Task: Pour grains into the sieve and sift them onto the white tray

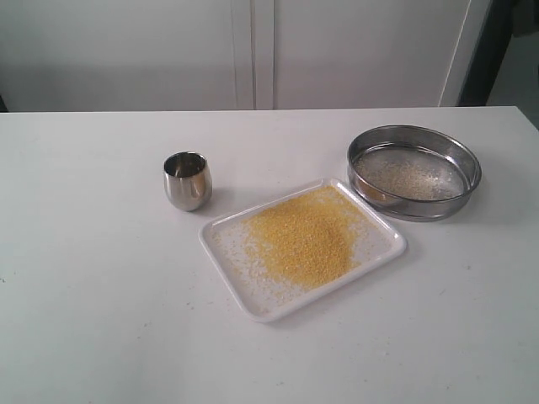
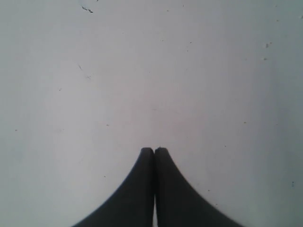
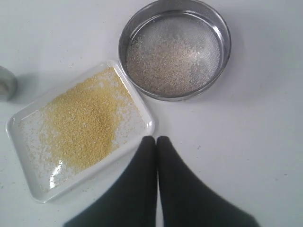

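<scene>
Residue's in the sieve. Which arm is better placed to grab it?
Right, probably. The right fingers, shut, sit near the sieve and white tray; the left fingers see only table.

A: What is the surface?
B: A white table (image 1: 101, 320), plain and matte, with a few dark specks in the left wrist view.
A: What sits directly on it?
B: Three items. A small shiny steel cup (image 1: 187, 179) stands upright toward the left. The white tray (image 1: 383, 242) lies flat in the middle, set diagonally. The sieve (image 1: 421, 210) rests flat at the right rear.
A: How are they spaced?
B: The cup is near the tray's left corner but apart from it. The sieve is just beside the tray's far corner, and contact cannot be told.
A: Anything loose on the table?
B: Tiny flecks lie around the tray's edge, too small to identify.
</scene>
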